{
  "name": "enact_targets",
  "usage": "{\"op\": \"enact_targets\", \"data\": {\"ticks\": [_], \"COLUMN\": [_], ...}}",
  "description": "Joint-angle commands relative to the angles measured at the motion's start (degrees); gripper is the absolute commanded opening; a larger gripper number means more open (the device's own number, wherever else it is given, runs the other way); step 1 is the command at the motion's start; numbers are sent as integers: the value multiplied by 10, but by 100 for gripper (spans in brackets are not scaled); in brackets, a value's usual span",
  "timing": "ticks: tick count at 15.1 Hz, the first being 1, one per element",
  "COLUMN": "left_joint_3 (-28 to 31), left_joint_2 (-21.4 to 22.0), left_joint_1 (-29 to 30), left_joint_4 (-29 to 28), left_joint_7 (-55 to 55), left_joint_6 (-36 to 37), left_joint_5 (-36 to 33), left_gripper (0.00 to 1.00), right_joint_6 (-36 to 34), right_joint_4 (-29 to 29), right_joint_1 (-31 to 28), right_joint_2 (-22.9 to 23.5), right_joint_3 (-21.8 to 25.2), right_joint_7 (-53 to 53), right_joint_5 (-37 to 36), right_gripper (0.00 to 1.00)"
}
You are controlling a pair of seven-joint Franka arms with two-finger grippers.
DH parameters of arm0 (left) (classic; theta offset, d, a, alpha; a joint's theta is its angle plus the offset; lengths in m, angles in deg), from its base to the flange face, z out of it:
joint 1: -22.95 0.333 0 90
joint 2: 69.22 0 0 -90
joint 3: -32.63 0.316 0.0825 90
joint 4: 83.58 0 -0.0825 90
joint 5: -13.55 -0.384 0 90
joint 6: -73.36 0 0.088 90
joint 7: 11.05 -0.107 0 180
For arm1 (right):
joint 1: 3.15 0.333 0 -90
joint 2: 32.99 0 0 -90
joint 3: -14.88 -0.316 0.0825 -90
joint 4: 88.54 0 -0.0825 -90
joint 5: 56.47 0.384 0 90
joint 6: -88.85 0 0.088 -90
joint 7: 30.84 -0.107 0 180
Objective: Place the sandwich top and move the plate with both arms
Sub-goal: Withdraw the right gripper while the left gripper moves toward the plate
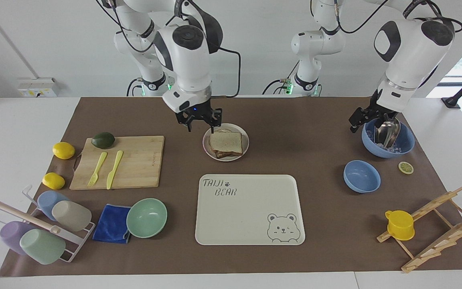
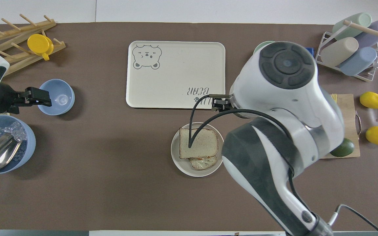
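The sandwich top lies flat on a darker slice and filling on the small round plate. It also shows in the overhead view, on the plate. My right gripper is open and empty. It hangs high above the table, beside the plate's rim toward the right arm's end. In the overhead view the right arm partly hides its own gripper. My left gripper hangs by the rim of the large blue bowl. In the overhead view it is at the small blue bowl's edge.
The cream bear tray lies farther from the robots than the plate. A cutting board with fork, knife and avocado lies toward the right arm's end. A small blue bowl and the ice bowl with a metal scoop lie toward the left arm's end.
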Motion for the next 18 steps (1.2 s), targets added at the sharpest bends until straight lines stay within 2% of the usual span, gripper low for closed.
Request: {"op": "enact_targets", "data": {"ticks": [1,3,5,6,8,10,14,16,18], "left_joint_3": [3,3,3,3,3,2,2,2,1], "left_joint_2": [16,15,13,8,6,6,-21,-38,-50], "left_joint_1": [-14,-19,-35,-48,-70,-74,-125,-154,-171], "left_joint_4": [-38,-49,-69,-80,-109,-139,-153,-154,-153], "left_joint_7": [2,3,13,23,34,33,56,83,101], "left_joint_6": [-26,-35,-59,-64,-103,-133,-181,-209,-224], "left_joint_5": [14,36,45,46,57,67,67,67,69], "left_gripper": [100,100,100,100,100,100,100,100,100], "right_joint_6": [-49,-93,-151,-183,-221,-223,-215,-214,-224], "right_joint_4": [-8,-3,25,48,76,79,62,53,61], "right_joint_1": [3,3,2,-1,-12,-35,-30,-28,-24], "right_joint_2": [-45,-69,-72,-71,-69,-72,-72,-72,-69], "right_joint_3": [69,134,186,197,213,213,249,265,267], "right_joint_7": [93,155,234,260,275,286,303,347,348], "right_joint_5": [40,70,67,62,31,19,16,16,18], "right_gripper": [79,81,90,100,100,100,100,100,100]}}
